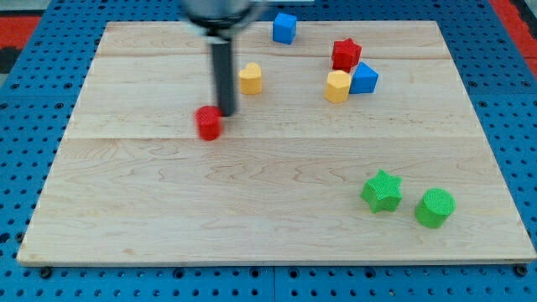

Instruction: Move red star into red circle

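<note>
The red star [345, 54] sits near the view's top right, just above a yellow hexagon block [338, 85] and a blue block [364, 78]. The red circle block [209, 122] lies left of the board's middle. My tip [226, 114] is right beside the red circle, at its upper right edge, touching or nearly touching it. The rod rises from there to the view's top. The red star is far to the right of my tip.
A yellow block [250, 78] lies just right of the rod. A blue cube [284, 28] is at the top edge. A green star [382, 190] and a green circle block [435, 207] sit at the lower right of the wooden board [168, 218].
</note>
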`<state>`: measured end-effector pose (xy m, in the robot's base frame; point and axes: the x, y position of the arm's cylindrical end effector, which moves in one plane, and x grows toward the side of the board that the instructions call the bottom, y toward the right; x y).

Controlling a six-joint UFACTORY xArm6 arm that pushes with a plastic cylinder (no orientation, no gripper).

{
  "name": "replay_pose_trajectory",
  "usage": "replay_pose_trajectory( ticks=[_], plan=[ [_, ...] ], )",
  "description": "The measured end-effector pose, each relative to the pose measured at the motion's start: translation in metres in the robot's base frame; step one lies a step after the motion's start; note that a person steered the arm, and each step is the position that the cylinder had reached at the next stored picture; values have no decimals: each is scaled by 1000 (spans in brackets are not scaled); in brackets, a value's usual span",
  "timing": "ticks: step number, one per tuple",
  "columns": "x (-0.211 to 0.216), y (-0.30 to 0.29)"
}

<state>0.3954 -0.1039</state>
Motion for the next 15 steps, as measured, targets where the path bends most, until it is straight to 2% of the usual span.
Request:
replay_pose_trajectory(
  ticks=[1,2,3,4,5,6,8,9,10,11,12,13,14,15],
  plan=[
    [18,82],
    [48,0],
    [1,-65],
    [-5,-56],
    [-42,-18],
    [-112,23],
    [-140,229],
    [-139,303],
    [-122,327],
    [-102,289],
    [-111,170],
    [-132,79],
    [-130,116],
    [-111,79]
  ],
)
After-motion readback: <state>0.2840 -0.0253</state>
